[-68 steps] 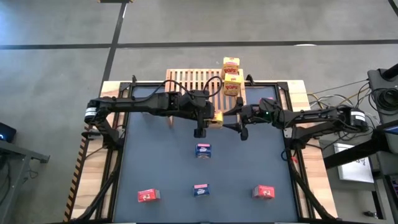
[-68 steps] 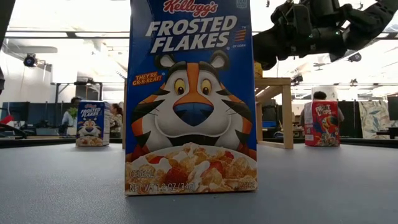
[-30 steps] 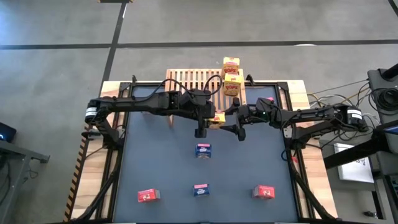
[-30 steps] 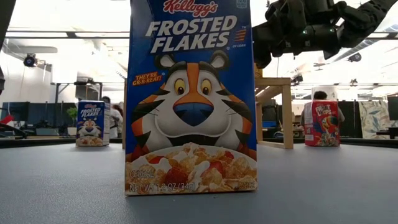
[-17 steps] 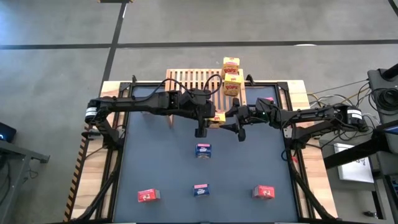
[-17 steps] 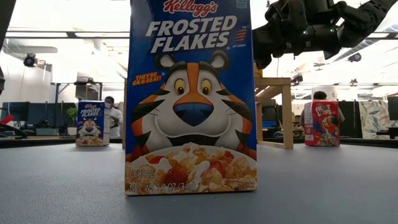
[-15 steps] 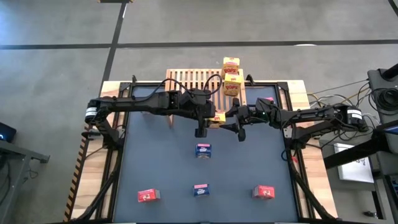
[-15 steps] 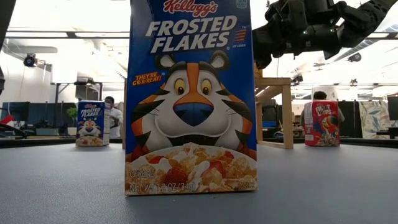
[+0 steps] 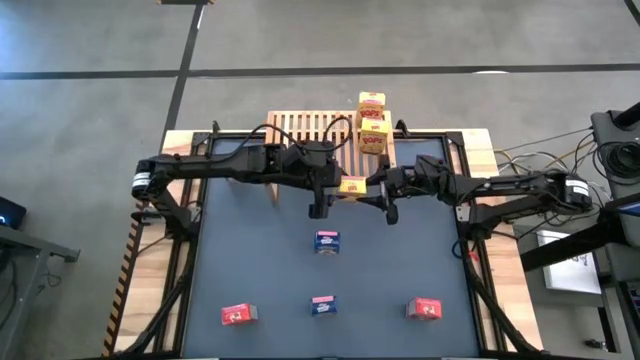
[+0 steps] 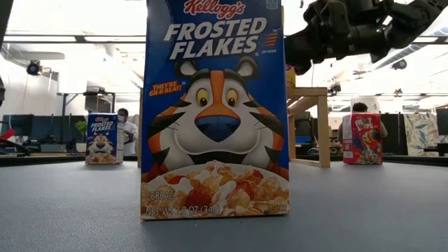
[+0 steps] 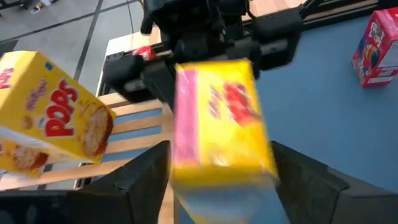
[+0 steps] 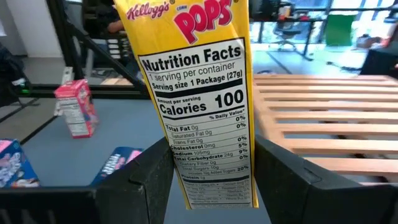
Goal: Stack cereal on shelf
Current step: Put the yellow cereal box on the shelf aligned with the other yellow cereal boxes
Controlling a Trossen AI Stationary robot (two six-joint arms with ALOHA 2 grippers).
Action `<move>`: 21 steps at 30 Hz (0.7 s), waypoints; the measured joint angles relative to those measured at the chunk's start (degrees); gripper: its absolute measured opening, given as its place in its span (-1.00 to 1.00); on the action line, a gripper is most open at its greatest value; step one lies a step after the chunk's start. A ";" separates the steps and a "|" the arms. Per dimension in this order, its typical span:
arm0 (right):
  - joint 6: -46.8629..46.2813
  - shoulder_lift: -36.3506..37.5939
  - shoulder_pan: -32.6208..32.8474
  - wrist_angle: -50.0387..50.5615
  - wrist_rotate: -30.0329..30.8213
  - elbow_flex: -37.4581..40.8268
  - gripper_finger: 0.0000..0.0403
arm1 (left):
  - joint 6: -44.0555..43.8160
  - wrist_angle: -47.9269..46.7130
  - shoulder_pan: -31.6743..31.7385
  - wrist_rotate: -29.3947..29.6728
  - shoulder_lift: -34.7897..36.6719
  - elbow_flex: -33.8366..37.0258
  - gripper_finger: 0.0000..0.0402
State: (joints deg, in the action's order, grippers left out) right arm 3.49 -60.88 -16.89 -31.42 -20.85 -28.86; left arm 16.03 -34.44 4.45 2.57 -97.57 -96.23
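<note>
A blurred yellow cereal box (image 11: 221, 121) is seen between two dark fingers (image 11: 144, 180), wooden shelf (image 11: 134, 127) behind.

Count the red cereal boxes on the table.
3. One red box lies lower left in the high view, another lower right, a third by the right arm near the shelf. Arms may hide more.

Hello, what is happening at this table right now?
Two robot arms are passing a yellow cereal box above the dark table, just in front of the wooden shelf. The right gripper grips the box, while the left gripper stands open around it. Two yellow boxes already sit on the shelf. Blue and red boxes wait on the table.
</note>
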 joint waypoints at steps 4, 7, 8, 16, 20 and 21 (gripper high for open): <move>3.48 5.88 -2.49 6.13 -0.14 0.02 -0.06 | 0.00 -1.51 0.14 -0.25 1.99 0.45 0.30; 5.99 10.50 -4.73 11.10 -0.10 0.02 -0.06 | 0.00 -2.23 0.35 -0.50 2.98 0.66 0.31; 6.65 12.02 -5.66 12.60 -0.11 0.02 -0.06 | 0.00 -2.56 0.35 -0.53 3.13 0.68 0.31; 3.73 18.47 -15.42 16.24 -10.79 0.04 -0.06 | 0.00 -2.98 0.97 -6.16 3.79 0.79 0.31; 3.12 18.75 -19.64 17.09 -15.24 0.04 -0.06 | 0.00 -2.96 1.14 -6.28 3.98 0.79 0.31; 3.35 18.73 -20.47 17.69 -15.25 0.04 -0.06 | 0.00 -2.89 1.18 -6.29 4.06 0.85 0.31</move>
State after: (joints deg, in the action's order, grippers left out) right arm 6.84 -42.15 -37.36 -13.73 -36.10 -28.82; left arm 16.03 -37.34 5.63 -3.73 -93.51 -95.38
